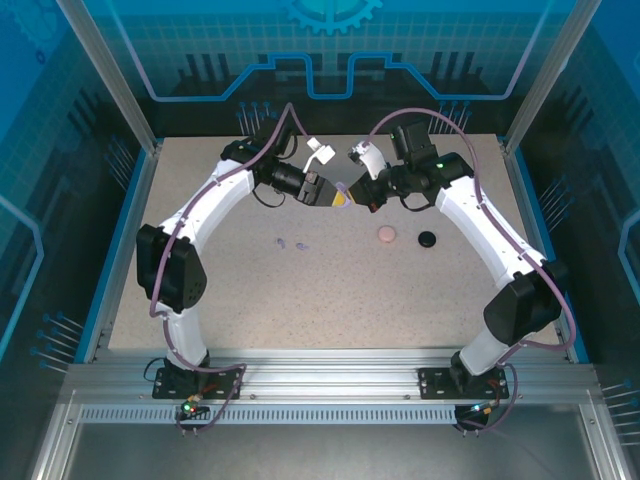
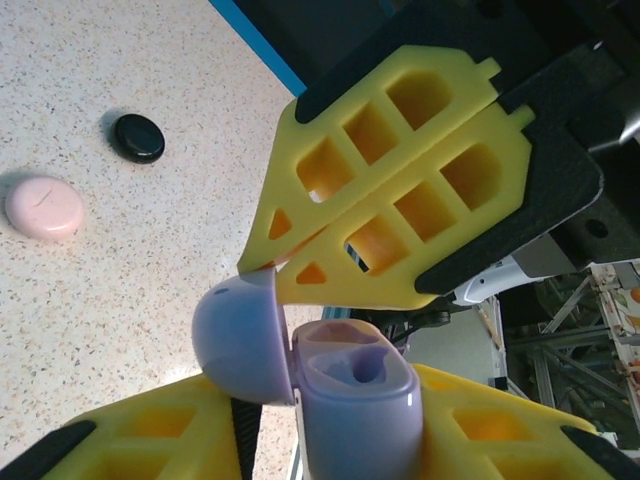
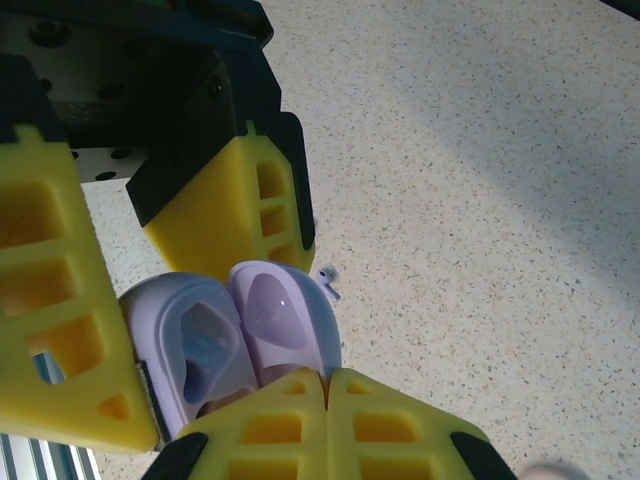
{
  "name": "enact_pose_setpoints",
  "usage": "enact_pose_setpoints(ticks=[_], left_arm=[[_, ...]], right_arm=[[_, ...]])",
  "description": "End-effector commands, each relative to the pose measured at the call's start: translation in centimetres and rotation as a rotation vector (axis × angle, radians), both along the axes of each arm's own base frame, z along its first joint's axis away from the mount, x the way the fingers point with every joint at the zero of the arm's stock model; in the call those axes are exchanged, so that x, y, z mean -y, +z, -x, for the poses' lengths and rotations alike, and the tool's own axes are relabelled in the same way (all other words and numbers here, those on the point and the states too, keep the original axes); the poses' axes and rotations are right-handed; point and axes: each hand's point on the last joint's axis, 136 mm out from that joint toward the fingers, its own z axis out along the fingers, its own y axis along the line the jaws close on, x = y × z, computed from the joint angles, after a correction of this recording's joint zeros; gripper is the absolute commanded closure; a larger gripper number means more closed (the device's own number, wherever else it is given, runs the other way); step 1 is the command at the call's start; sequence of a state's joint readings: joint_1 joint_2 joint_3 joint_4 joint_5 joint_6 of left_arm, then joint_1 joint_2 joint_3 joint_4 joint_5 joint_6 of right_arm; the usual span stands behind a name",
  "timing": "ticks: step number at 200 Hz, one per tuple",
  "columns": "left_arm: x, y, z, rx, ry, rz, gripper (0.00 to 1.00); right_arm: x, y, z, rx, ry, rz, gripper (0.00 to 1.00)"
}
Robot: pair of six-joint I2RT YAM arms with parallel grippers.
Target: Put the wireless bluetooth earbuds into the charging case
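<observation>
a pale speckled table (image 1: 330, 300) with a blue rim sits inside an aluminium frame (image 1: 320, 375). blue-tinted panels (image 1: 330, 50) printed with a grid and a gear shape wall it in. the two arms arch in from either side and meet above the far middle of the table.

two lilac earbuds (image 1: 301, 245) lie loose on the surface, close together, near the centre and a little to the left, well apart from both grippers. to their right a pink case (image 1: 386, 234) and a black case (image 1: 428, 239) lie closed, side by side but not touching.

the left gripper (image 2: 315, 390) clamps the lilac charging case (image 2: 365, 410) between its yellow fingers, raised off the table. the case's hinged lid (image 2: 240, 335) is swung open and the moulded wells show.

the right gripper (image 3: 325, 385) has its jaws pressed flat together, and its tips rest against the edge of that open lid. its closed fingers crowd the space just beside the case's mouth. from above, the two grippers mostly hide the case.
</observation>
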State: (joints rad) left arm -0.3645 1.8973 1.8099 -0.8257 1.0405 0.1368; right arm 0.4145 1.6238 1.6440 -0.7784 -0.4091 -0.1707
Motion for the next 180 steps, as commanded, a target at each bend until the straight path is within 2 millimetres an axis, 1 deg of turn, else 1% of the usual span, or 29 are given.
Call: enact_pose_setpoints(ticks=[1,27,33,51,80,108,131,148,164,180], left_arm=[[0.4,-0.2,0.1,0.002,-0.016,0.022,0.63],[0.4,-0.4,0.0,0.002,-0.013,0.022,0.71],[0.4,-0.4,-0.1,0.001,-0.011,0.022,0.75],[0.4,-0.5,-0.1,0.000,-0.011,0.024,0.82],[0.4,-0.8,-0.1,0.000,-0.006,0.022,0.99],[0.3,-1.0,-0.1,0.006,0.004,0.022,1.00],[0.2,-1.2,-0.1,0.022,0.016,0.016,1.00],[0.1,-1.0,0.0,0.037,0.025,0.024,1.00],[-0.1,-0.7,-0.1,0.062,0.044,0.020,1.00],[-0.3,-0.6,-0.3,0.090,0.067,0.015,1.00]], right_arm=[[-0.9,1.2,0.8,0.022,0.042,-0.008,1.00],[-1.0,1.2,0.8,0.022,0.043,-0.007,1.00],[-1.0,1.2,0.8,0.022,0.043,-0.005,1.00],[-0.9,1.2,0.7,0.023,0.038,-0.003,1.00],[-0.8,1.4,0.4,0.031,0.024,-0.004,1.00],[-0.7,1.9,0.0,0.043,0.001,-0.016,1.00],[-0.2,2.6,-0.6,0.053,-0.037,-0.029,0.85],[0.3,3.2,-1.0,0.059,-0.064,-0.039,0.68],[0.7,4.1,-1.1,0.057,-0.076,-0.079,0.61],[1.2,5.5,-0.9,0.051,-0.079,-0.152,0.54]])
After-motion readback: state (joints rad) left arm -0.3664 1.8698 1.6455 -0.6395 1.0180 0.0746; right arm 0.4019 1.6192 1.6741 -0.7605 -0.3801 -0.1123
